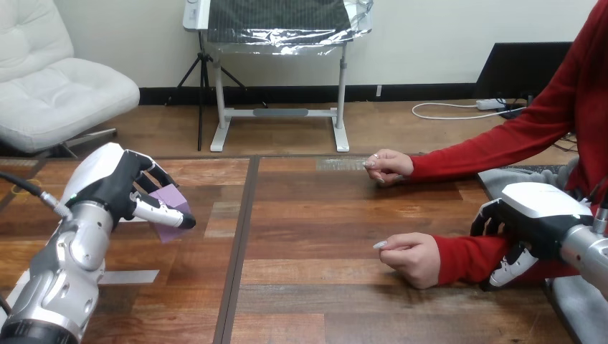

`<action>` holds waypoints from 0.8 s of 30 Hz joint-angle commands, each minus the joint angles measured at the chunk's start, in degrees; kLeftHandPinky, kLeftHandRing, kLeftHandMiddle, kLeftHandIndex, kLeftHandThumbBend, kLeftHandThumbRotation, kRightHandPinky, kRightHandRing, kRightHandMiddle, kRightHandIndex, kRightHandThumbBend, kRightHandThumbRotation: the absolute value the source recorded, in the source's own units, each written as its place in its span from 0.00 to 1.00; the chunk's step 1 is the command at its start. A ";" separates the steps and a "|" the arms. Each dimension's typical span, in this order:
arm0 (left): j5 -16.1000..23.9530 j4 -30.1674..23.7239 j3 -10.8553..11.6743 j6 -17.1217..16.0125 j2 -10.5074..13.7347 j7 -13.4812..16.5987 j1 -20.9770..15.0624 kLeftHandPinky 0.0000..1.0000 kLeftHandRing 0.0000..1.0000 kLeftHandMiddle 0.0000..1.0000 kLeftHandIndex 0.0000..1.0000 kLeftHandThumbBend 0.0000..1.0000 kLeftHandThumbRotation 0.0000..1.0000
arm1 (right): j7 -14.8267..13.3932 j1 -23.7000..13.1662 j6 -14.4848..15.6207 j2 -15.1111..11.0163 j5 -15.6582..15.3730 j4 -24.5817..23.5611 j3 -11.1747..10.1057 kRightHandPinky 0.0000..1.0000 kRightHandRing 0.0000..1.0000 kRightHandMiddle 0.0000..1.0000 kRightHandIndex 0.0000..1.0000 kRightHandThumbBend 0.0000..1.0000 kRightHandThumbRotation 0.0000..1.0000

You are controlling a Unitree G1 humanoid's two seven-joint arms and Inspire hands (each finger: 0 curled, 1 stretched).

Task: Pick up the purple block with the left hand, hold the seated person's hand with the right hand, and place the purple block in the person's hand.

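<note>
Purple block clamped between the curled fingers and thumb of the left hand, above the wooden table; the person's nearer hand rests in a loose fist well off to that hand's right. Right hand lies over the red sleeve just behind that fist, though whether it grips cannot be told. Done well, the handover likely means carrying the block level across to the fist and releasing only once the palm opens beneath it.

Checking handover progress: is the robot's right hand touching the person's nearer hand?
Apart: the head view shows sleeved forearm between the right hand and the person's nearer hand.
</note>
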 commanded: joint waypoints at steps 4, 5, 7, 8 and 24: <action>-0.30 -4.35 1.36 -0.63 0.50 -0.14 -1.12 0.37 0.44 0.50 0.47 0.70 0.00 | 2.03 -2.17 0.12 3.18 0.28 2.80 1.80 0.50 0.60 0.65 0.65 0.80 0.16; -0.31 -4.32 1.37 -0.68 0.51 -0.14 -1.11 0.37 0.44 0.50 0.47 0.70 0.00 | 2.25 -2.23 0.10 3.23 0.40 2.90 1.80 0.50 0.60 0.65 0.65 0.80 0.16; -0.40 -3.77 1.44 -0.98 0.53 -0.03 -1.17 0.37 0.44 0.50 0.47 0.70 0.00 | 2.98 -2.48 0.18 3.34 0.45 3.07 2.00 0.49 0.59 0.64 0.64 0.79 0.16; -0.42 -3.64 1.46 -1.06 0.53 -0.01 -1.18 0.37 0.44 0.50 0.47 0.70 0.00 | 3.16 -2.55 0.20 3.36 0.46 3.12 2.07 0.49 0.58 0.64 0.63 0.78 0.16; -0.71 -4.37 1.63 -0.80 0.87 -0.03 -0.83 0.37 0.44 0.49 0.47 0.70 0.00 | 5.97 -3.32 1.17 4.30 1.65 3.67 2.19 0.32 0.40 0.49 0.52 0.78 0.15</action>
